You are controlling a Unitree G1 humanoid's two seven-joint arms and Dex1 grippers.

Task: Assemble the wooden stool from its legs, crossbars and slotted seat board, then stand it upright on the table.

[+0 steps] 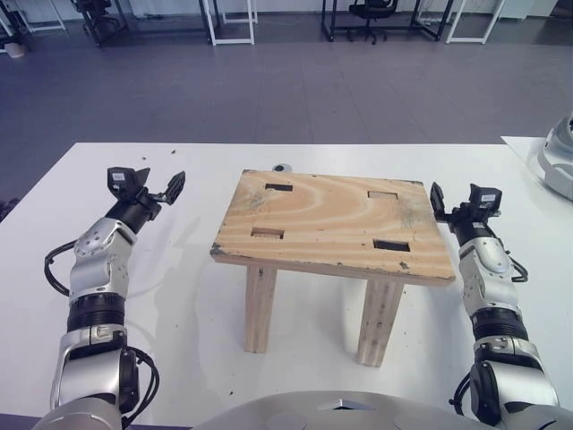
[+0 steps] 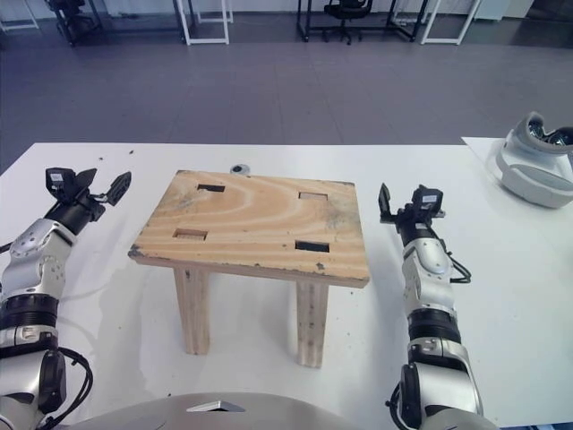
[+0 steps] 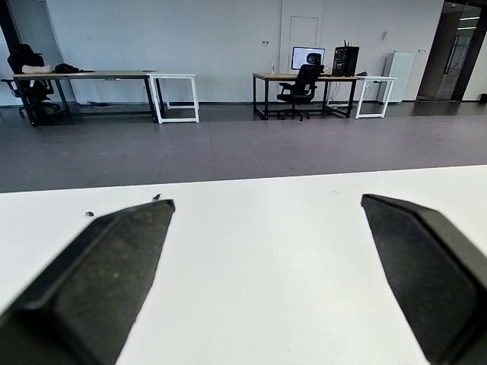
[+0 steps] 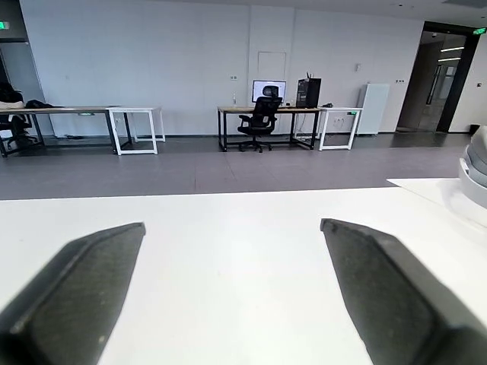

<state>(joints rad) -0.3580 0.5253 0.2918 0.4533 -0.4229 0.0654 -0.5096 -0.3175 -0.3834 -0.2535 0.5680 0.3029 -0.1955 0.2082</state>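
The wooden stool stands upright on the white table (image 1: 179, 296), between my two arms. Its slotted seat board (image 1: 331, 224) lies on top, and two legs (image 1: 260, 309) (image 1: 380, 321) show beneath its near edge. My left gripper (image 1: 159, 182) is open and holds nothing, a short way left of the seat's far left corner. In the left wrist view the left gripper (image 3: 266, 289) has only bare table between its fingers (image 3: 114, 281). My right gripper (image 2: 403, 204) is open too, just right of the seat's right edge and not touching it. The right gripper (image 4: 232, 296) is likewise empty.
A white headset (image 2: 537, 166) lies at the table's far right. A small round grey object (image 1: 283, 167) sits on the table just behind the stool. Beyond the table's far edge is grey floor with desks and chairs.
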